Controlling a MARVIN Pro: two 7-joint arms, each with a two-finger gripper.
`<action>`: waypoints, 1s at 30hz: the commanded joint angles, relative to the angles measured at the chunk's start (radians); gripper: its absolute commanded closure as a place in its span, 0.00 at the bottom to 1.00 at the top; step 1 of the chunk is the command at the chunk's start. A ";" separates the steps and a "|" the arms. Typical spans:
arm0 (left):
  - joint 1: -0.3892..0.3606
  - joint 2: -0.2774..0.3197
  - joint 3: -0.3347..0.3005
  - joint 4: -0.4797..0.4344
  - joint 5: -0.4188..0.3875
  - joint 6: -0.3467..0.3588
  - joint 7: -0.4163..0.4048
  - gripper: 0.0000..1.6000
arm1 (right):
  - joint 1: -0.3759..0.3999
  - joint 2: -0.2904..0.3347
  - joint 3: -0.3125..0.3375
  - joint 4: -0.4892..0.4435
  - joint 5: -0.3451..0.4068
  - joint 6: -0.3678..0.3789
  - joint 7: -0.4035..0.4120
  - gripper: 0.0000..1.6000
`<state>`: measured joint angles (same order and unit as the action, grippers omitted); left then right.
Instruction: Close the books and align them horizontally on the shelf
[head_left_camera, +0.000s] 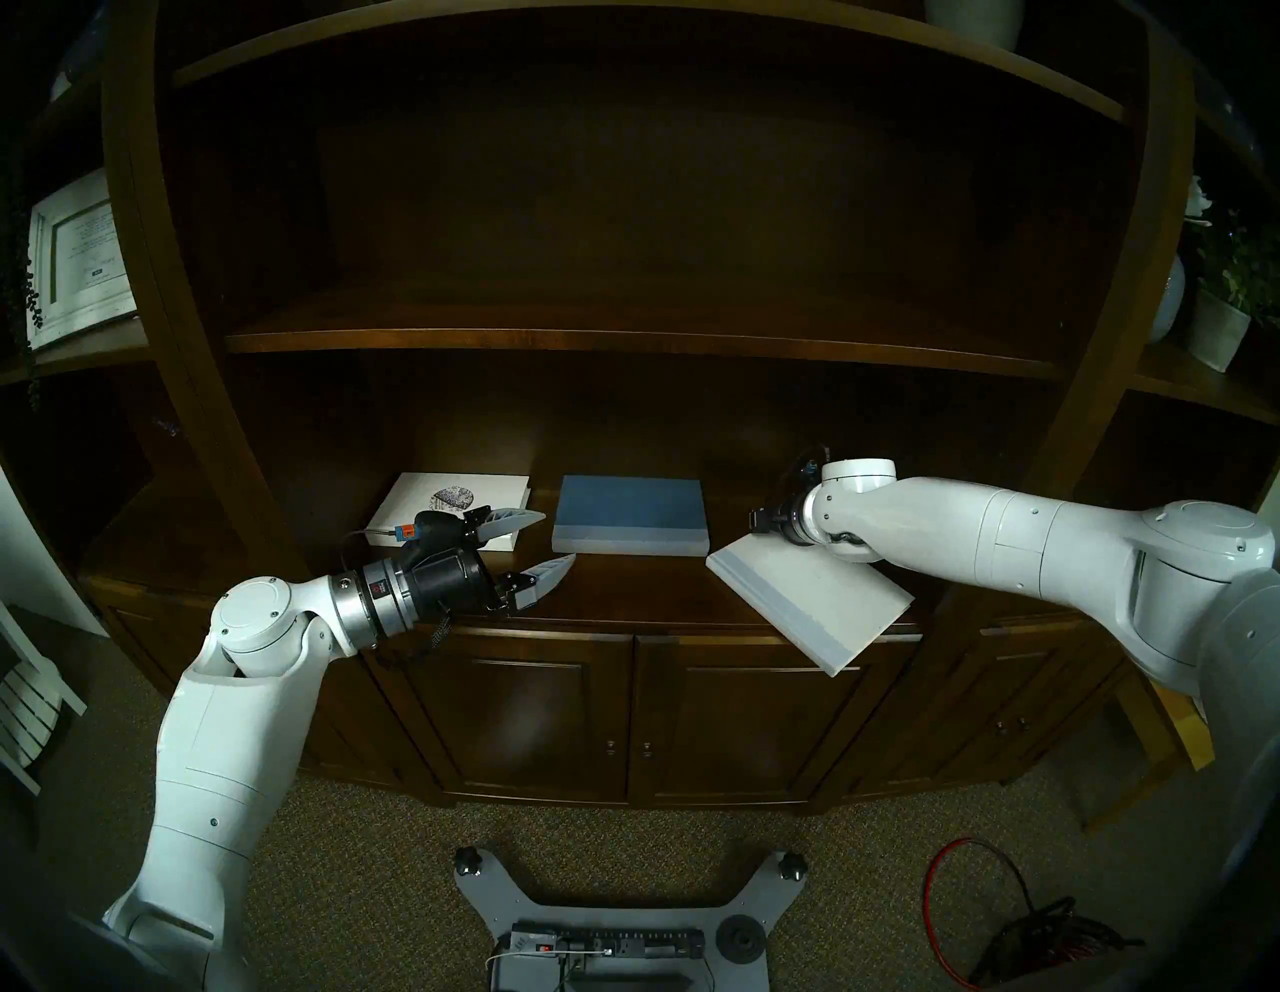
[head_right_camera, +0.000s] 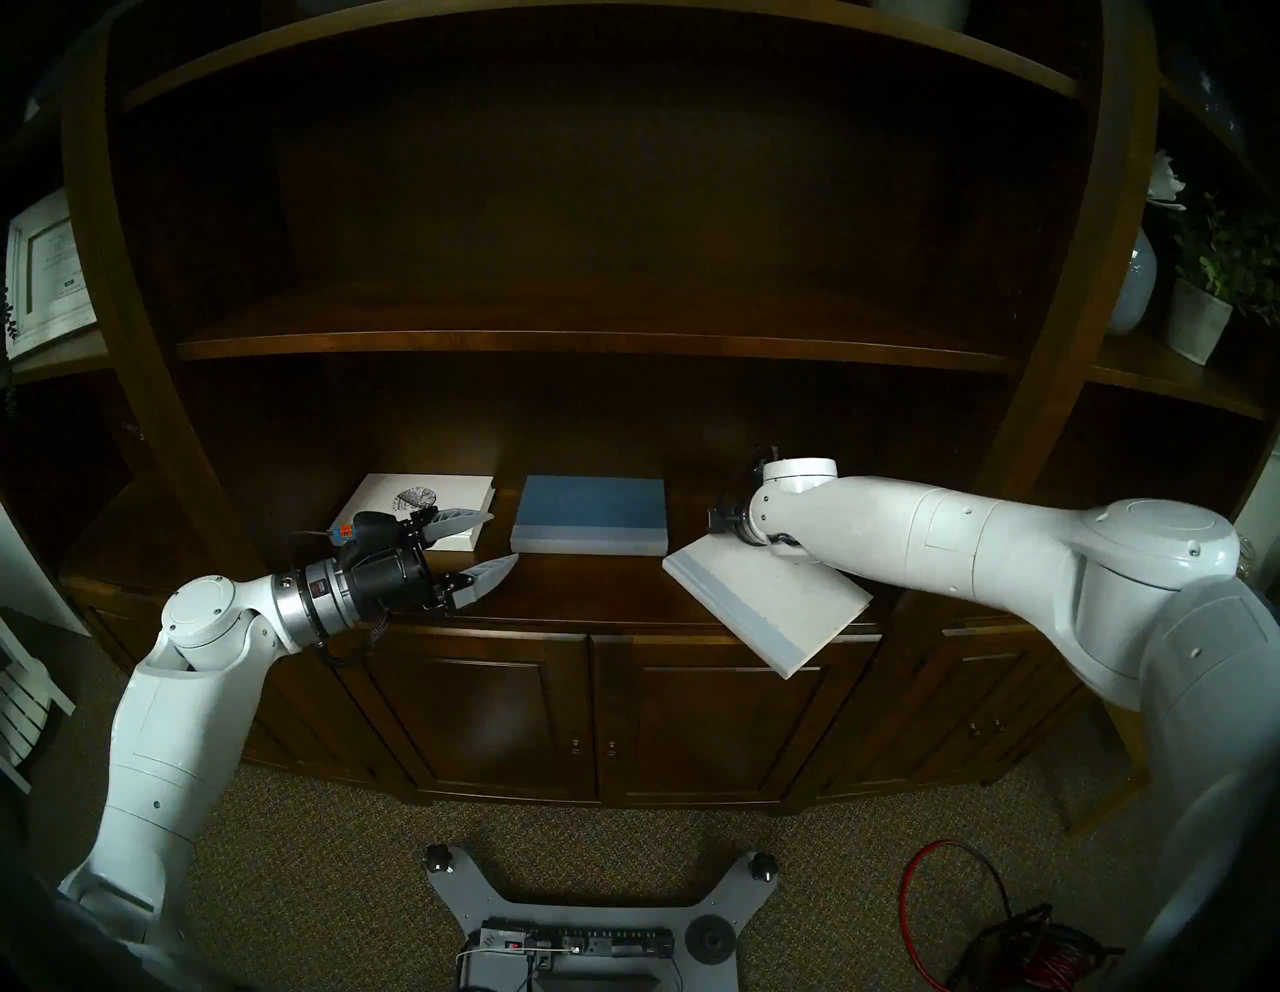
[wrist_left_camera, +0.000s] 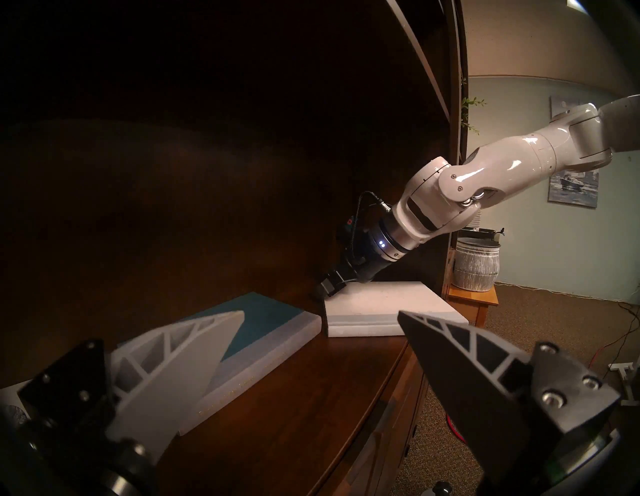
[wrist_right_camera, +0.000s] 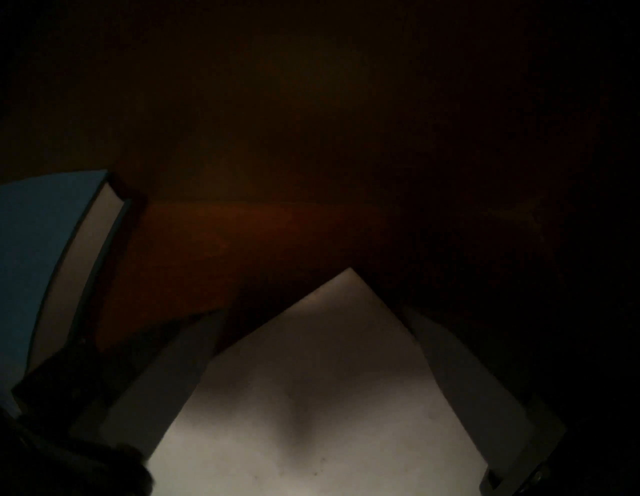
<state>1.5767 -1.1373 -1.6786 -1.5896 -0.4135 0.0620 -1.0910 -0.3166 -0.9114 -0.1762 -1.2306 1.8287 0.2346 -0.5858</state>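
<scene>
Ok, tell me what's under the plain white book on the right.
The white book lies skewed on the shelf; its near corner juts past the front edge, over the cabinet doors. The right hand covers its far corner; whether anything is trapped beneath cannot be seen.

No text could be read. Print on the white-framed picture (head_left_camera: 82, 260) was too small. Gilt lettering on the blue hardcover book's pale spine (wrist_left_camera: 242, 388) was blurred.
</scene>
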 joint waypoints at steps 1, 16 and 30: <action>-0.026 0.002 -0.008 -0.018 -0.006 -0.003 0.001 0.00 | 0.053 0.018 0.018 -0.119 -0.035 -0.030 -0.030 0.00; -0.027 -0.003 -0.012 -0.019 -0.001 -0.003 -0.002 0.00 | 0.085 0.136 0.011 -0.411 -0.102 -0.088 -0.223 0.00; -0.024 -0.005 -0.014 -0.016 0.005 -0.004 -0.005 0.00 | 0.058 0.147 0.005 -0.593 -0.064 -0.090 -0.335 0.00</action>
<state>1.5770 -1.1444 -1.6846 -1.5887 -0.4022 0.0613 -1.0975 -0.2795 -0.7902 -0.1906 -1.7384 1.7522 0.1518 -0.8735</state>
